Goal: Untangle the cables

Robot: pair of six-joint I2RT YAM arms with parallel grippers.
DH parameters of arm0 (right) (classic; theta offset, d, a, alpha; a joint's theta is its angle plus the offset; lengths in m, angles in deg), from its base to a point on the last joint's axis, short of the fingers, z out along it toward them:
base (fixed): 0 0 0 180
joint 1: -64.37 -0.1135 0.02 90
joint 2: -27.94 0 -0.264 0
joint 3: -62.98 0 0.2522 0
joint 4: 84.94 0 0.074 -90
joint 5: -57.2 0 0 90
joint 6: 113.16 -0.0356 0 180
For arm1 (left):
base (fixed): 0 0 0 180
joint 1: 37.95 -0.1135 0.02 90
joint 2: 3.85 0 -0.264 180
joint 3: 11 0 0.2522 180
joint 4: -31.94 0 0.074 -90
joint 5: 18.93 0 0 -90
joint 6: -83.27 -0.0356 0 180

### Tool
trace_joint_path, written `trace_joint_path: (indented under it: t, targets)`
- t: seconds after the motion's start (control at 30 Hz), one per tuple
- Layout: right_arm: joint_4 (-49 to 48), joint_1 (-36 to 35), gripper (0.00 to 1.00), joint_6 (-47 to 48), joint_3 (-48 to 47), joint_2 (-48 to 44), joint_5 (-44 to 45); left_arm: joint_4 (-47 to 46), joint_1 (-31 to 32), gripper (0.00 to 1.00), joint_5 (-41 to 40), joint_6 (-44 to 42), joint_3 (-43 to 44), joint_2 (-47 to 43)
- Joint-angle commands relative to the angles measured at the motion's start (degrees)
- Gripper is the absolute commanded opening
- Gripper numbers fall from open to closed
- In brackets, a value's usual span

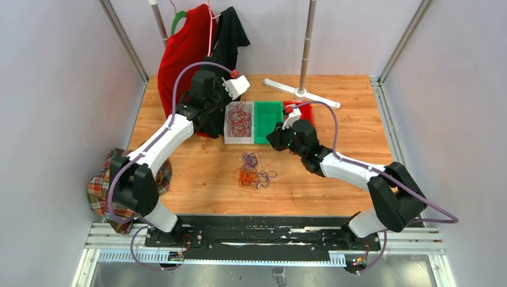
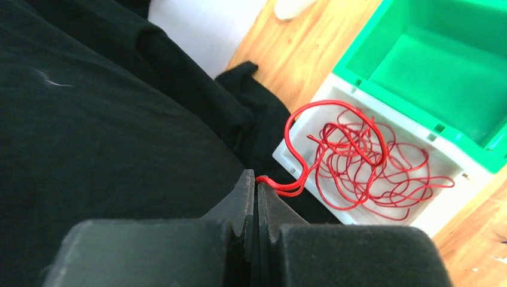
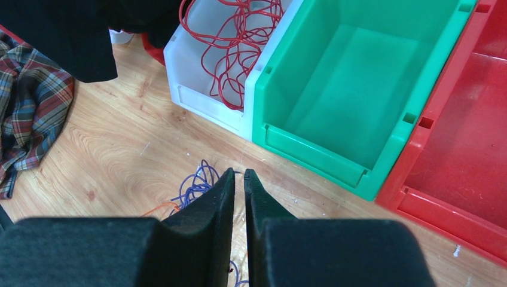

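Note:
A pile of red cable (image 1: 239, 119) lies in the white bin (image 1: 230, 141). My left gripper (image 2: 257, 179) is shut on a doubled strand of the red cable (image 2: 359, 155) just outside the bin's near corner (image 2: 287, 156), over black cloth. A small tangle of purple and orange cables (image 1: 254, 170) lies on the wooden table in front of the bins. My right gripper (image 3: 239, 173) is shut and empty, and hovers over the table just beyond the purple cable (image 3: 194, 185) and orange cable (image 3: 158, 209).
A green bin (image 1: 268, 122) and a red bin (image 1: 306, 112) stand right of the white one, both without cables. Red and black garments (image 1: 203, 42) hang at the back left beside my left arm. A plaid cloth (image 1: 98, 185) lies at the left edge. A stand base (image 1: 302, 92) sits behind the bins.

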Motion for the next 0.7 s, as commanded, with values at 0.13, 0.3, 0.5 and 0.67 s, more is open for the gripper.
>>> trace_joint_path:
  t: [0.13, 0.3, 0.5, 0.67]
  targets:
    - [1.32, 1.57, 0.11, 0.47, -1.73, -1.04, 0.84, 0.03, 0.87, 0.0, -5.26, -5.77, -1.67, 4.83]
    - [1.98, 2.17, 0.1, 0.35, -1.94, -1.42, 0.91, 3.59, 3.34, 0.0, -2.48, -2.17, 0.08, 7.96]
    - [2.45, 3.23, 0.1, -0.11, -1.29, -2.69, 1.0, 8.31, 4.83, 0.0, 0.14, 5.7, 5.29, 14.21]
    - [2.94, 4.15, 0.1, -0.09, -0.39, -3.64, 1.08, 2.97, 4.98, 0.0, -4.5, 5.29, 3.06, 16.06]
